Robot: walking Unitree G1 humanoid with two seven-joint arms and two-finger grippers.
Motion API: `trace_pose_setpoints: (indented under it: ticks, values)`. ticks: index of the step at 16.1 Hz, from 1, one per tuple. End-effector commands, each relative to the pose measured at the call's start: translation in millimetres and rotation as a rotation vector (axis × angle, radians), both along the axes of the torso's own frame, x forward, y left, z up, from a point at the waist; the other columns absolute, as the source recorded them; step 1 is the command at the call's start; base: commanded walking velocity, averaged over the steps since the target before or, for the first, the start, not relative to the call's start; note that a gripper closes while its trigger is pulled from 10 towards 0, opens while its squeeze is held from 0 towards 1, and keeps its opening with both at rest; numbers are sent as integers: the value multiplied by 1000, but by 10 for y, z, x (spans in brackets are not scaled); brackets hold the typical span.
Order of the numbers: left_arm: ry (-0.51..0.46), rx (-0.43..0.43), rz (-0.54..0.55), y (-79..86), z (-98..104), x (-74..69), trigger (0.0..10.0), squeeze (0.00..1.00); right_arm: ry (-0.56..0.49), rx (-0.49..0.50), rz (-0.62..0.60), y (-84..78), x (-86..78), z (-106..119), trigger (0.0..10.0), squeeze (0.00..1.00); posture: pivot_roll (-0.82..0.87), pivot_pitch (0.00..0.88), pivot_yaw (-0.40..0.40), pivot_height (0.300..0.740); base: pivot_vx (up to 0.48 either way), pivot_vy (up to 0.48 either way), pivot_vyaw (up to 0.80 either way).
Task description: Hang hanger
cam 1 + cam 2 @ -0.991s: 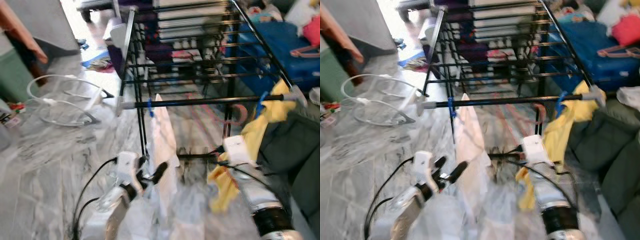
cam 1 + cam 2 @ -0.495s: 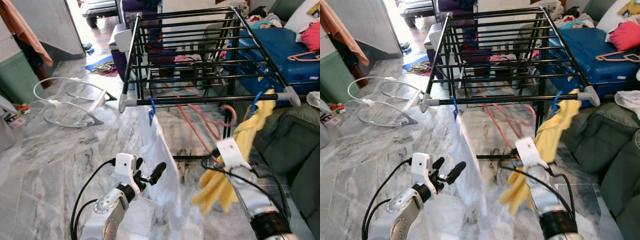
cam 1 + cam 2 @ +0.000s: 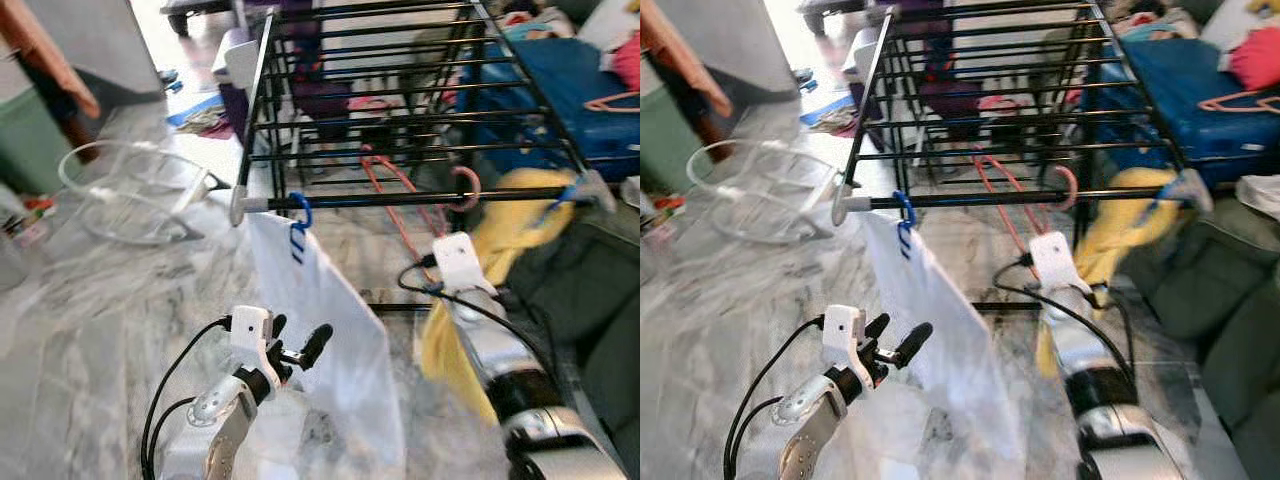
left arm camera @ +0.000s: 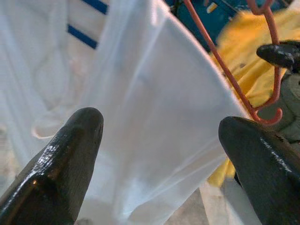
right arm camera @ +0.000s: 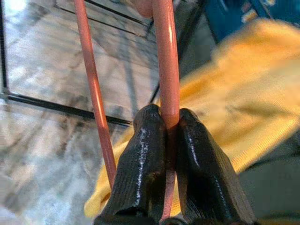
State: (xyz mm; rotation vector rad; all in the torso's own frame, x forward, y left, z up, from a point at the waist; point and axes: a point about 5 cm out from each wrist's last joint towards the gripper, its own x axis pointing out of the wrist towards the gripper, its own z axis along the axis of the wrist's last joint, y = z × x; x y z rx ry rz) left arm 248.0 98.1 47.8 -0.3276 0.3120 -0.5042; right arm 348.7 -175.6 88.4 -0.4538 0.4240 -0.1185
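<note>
A pink hanger (image 3: 400, 195) is pinched in my right gripper (image 5: 169, 115), which is shut on its thin rod (image 5: 166, 70). The hanger's hook (image 3: 1068, 185) is up at the black front rail (image 3: 400, 201) of the drying rack (image 3: 420, 90). A white garment (image 3: 320, 340) hangs from a blue hanger (image 3: 298, 212) at the rail's left end. A yellow garment (image 3: 510, 215) hangs at the right end, behind my right arm. My left gripper (image 3: 298, 335) is low and open, its fingers (image 4: 70, 154) spread in front of the white garment, holding nothing.
A white tubular frame lies on the marble floor to the left. A blue suitcase (image 3: 560, 80) with another pink hanger (image 3: 610, 100) stands behind the rack's right side. Dark cushions (image 3: 600, 290) are at the right, and a green bin (image 3: 25, 140) at far left.
The right gripper has lifted the pink hanger, so its hook now sits at the front rail instead of below it. The view has shifted and the white garment has swung.
</note>
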Motion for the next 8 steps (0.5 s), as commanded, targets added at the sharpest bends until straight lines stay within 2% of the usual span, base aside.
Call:
trace_pose_setpoints:
  ticks: [1,2,4,8]
  values:
    - [0,19,9,35,-5,-4,10000,0,-43,24,21,96,92,122,10000,0,-144,0,83,740,0,0,0]
    - [1,21,10,36,-7,-6,10000,0,-3,57,14,173,127,106,10000,0,-144,0,83,740,0,0,0]
    - [4,22,9,36,-8,-6,10000,0,48,48,14,234,138,74,10000,0,-143,0,80,740,0,0,0]
    - [13,25,-4,15,-20,-14,10000,0,134,81,-33,233,89,-80,10000,0,-144,0,79,740,0,0,0]
